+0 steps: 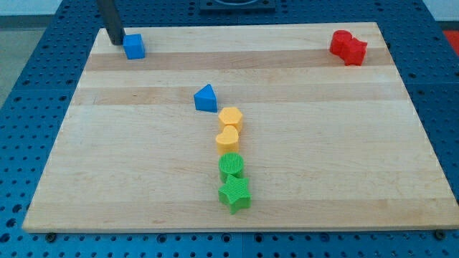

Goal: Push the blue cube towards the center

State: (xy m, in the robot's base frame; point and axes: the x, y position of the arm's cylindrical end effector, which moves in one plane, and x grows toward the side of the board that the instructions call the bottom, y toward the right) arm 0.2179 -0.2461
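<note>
Our tip [116, 41] grasps nothing, resting just left of the blue cube [133, 46], near the board's [301, 186] top-left corner. We judge it light, rigid, slippery; push its far-left face squarely.

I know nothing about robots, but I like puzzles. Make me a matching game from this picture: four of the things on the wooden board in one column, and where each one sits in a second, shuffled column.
Things:
1. small blue plastic cube
2. blue triangular block
3. pair of red blocks
4. green star-shaped block

Places:
A. top right corner of the view
B. lowest of the column of blocks in the middle
C. top left corner, just right of my tip
D. near the middle, up and left of the orange blocks

Pairs: 1-C, 2-D, 3-A, 4-B
</note>
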